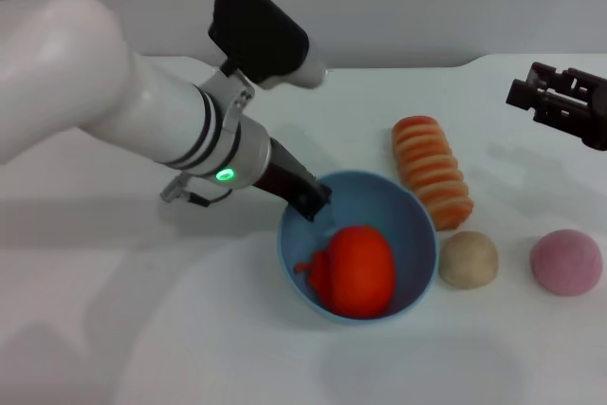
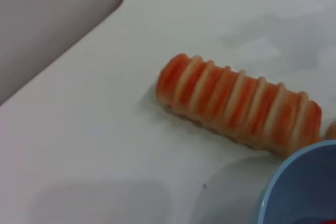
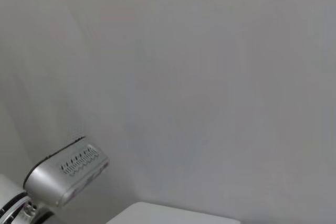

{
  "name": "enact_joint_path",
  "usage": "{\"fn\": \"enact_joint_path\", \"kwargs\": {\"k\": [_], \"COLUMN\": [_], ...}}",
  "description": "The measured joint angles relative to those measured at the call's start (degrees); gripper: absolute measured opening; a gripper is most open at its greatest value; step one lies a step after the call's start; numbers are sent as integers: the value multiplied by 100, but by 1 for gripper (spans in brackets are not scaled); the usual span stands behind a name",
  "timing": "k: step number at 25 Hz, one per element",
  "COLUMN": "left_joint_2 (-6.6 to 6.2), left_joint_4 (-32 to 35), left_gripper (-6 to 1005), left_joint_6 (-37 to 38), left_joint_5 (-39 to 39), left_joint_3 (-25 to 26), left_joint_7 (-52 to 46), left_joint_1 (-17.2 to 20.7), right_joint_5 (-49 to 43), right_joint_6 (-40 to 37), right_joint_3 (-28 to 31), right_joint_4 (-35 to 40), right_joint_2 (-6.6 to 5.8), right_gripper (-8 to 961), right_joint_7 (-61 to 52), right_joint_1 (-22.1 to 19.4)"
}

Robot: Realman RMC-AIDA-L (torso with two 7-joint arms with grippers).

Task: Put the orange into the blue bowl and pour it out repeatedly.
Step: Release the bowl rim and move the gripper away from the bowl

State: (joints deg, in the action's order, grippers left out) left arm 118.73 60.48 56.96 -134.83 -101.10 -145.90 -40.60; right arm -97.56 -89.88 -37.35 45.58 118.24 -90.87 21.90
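- Your left gripper [image 1: 318,204] reaches down to the far-left rim of the blue bowl [image 1: 417,225]; its dark fingers meet the rim, but you cannot tell whether they pinch it or stand apart
- The orange [image 1: 356,270] lies inside the bowl, against the front wall, just beside those fingers
- Judge the orange a light, smooth, lumpy toy that will not roll freely; the glossy bowl looks stiff and slippery, so hold it firmly at the rim
- Outward on the white table [image 1: 142,329]: a striped bread loaf [image 1: 432,170] just beyond the bowl, a beige ball [image 1: 468,259] beside it, a pink ball [image 1: 566,262] farther right
- Your right gripper [image 1: 531,92] hangs parked at far right, well apart; its finger state is unclear
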Motion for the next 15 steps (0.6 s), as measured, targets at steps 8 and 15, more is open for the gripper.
{"fn": "enact_joint_path", "kwargs": {"k": [8, 15], "left_joint_2": [-4, -44], "left_joint_4": [-42, 288], "left_gripper": [-2, 140], "left_joint_6": [-172, -215], "left_joint_5": [-25, -56], "left_joint_3": [-144, -116], "left_joint_7": [-224, -270], "left_joint_1": [45, 247], "right_joint_5": [6, 18], "right_joint_6": [22, 292], "right_joint_3": [5, 40], "right_joint_4": [-152, -195], "right_joint_2": [-4, -4], "right_gripper": [586, 586], "right_joint_7": [149, 149], "right_joint_1": [59, 10]}}
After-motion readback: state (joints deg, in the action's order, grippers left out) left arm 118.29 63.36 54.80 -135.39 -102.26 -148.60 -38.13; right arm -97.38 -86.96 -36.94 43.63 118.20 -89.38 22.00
